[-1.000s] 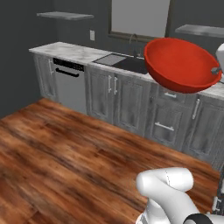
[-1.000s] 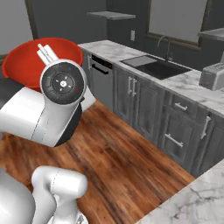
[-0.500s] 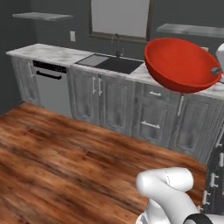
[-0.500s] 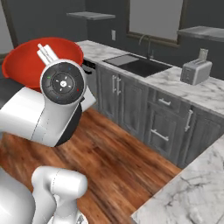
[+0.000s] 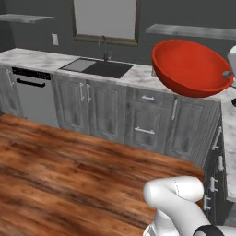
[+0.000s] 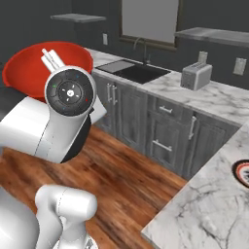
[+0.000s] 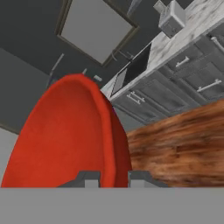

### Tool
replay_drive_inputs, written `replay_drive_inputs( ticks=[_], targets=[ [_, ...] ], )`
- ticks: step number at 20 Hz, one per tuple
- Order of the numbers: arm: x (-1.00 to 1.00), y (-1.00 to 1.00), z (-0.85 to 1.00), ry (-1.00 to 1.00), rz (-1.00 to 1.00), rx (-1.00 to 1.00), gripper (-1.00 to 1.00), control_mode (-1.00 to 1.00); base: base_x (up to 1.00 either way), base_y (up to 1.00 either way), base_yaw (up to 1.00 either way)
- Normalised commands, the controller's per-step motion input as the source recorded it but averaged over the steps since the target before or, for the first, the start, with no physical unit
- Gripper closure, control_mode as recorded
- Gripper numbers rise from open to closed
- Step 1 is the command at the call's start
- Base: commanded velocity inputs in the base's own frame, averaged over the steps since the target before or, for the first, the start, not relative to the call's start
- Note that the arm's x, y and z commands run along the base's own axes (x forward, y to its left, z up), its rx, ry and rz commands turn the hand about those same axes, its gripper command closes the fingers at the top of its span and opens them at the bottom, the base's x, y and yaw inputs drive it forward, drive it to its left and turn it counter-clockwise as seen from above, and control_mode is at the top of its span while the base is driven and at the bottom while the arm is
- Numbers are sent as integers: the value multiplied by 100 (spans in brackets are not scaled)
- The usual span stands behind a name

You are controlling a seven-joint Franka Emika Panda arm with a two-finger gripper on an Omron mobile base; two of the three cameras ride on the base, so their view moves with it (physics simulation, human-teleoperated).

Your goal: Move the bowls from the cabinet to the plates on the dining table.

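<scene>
Red bowl (image 7: 65,135) rides in my gripper (image 7: 114,177), jaws pinched on its rim, carried high over wood floor (image 5: 60,179). Plate (image 6: 241,172) w/ dark rim sits on marble table (image 6: 204,214), off to gripper's right & lower, well apart — I'd swing that way next

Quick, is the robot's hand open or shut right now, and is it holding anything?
Gripper: shut, its jaws pinching the rim of the red bowl, which it holds up in the air.
</scene>
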Motion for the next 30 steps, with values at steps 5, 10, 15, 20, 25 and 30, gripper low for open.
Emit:
replay_drive_inputs(
  ticks=[5,10,15,20,25,30],
  targets=[
    [0,0,0,0,0,0,100,100,0,1,-25],
    [0,0,0,0,0,0,100,100,0,1,-25],
    [0,0,0,0,0,0,100,100,0,1,-25],
    [0,0,0,0,0,0,100,100,0,1,-25],
    [0,0,0,0,0,0,100,100,0,1,-25],
    [0,0,0,0,0,0,100,100,0,2,-25]
  ],
)
